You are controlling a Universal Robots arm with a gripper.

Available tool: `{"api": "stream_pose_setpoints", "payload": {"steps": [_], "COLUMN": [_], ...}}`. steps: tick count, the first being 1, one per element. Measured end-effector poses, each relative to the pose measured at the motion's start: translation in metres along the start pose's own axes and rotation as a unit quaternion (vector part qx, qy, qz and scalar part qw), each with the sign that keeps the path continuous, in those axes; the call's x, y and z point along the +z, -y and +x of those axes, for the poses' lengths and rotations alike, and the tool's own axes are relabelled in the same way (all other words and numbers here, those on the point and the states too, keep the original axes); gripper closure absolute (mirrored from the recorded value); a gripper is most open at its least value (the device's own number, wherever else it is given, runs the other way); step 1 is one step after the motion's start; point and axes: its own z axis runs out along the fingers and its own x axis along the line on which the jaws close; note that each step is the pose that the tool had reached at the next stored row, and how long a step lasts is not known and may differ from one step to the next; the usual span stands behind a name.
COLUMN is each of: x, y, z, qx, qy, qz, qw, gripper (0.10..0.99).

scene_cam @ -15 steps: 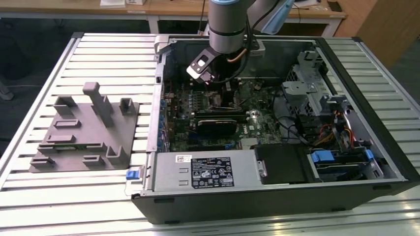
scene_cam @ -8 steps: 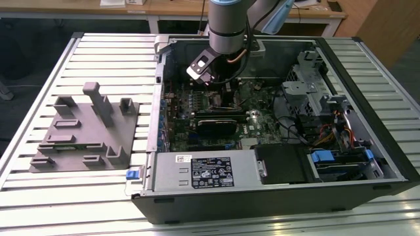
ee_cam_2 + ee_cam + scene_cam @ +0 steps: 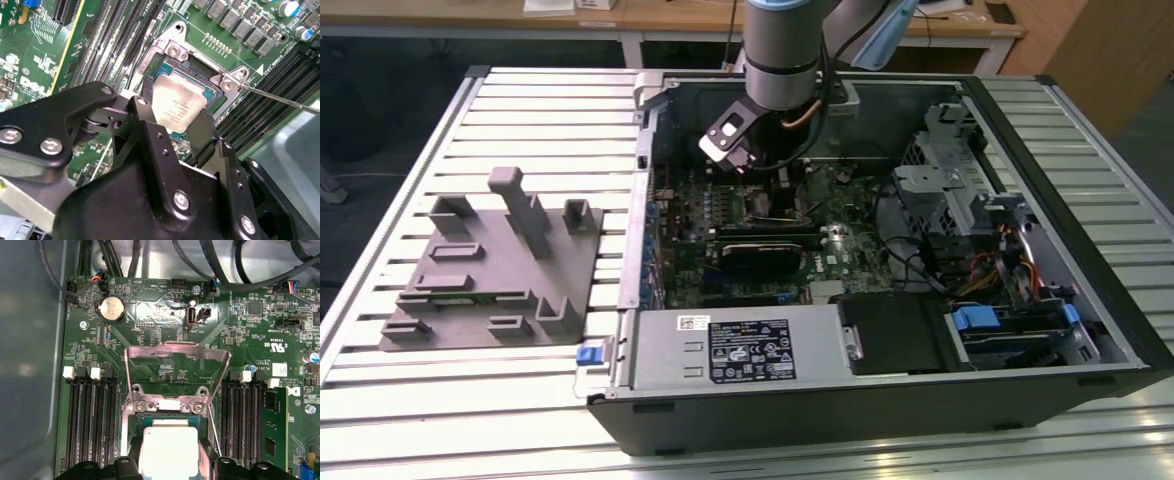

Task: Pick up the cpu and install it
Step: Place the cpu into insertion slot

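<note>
The cpu, a small square chip with a pale silvery top, sits low over the open motherboard socket and level with its frame. My gripper is shut on the cpu, one black finger on each of two opposite edges. In the first wrist view the cpu lies just below the raised metal load plate, with my gripper around it. In the exterior view the arm reaches down into the computer case, with the gripper over the board's middle.
A thin socket lever sticks out beside the frame. Memory slots flank the socket. The open case holds a grey box with a white label and a drive cage. A grey fixture lies at the exterior view's left.
</note>
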Motion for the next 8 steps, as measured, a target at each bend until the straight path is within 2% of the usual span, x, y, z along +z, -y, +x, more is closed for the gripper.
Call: {"api": "stream_pose_setpoints", "payload": {"steps": [8], "x": [0.0003], "y": [0.0000], "z": [0.0011], "qx": [0.005], "qy": [0.0004], "qz": [0.0001], "qw": [1.0000], "gripper": [0.561]}}
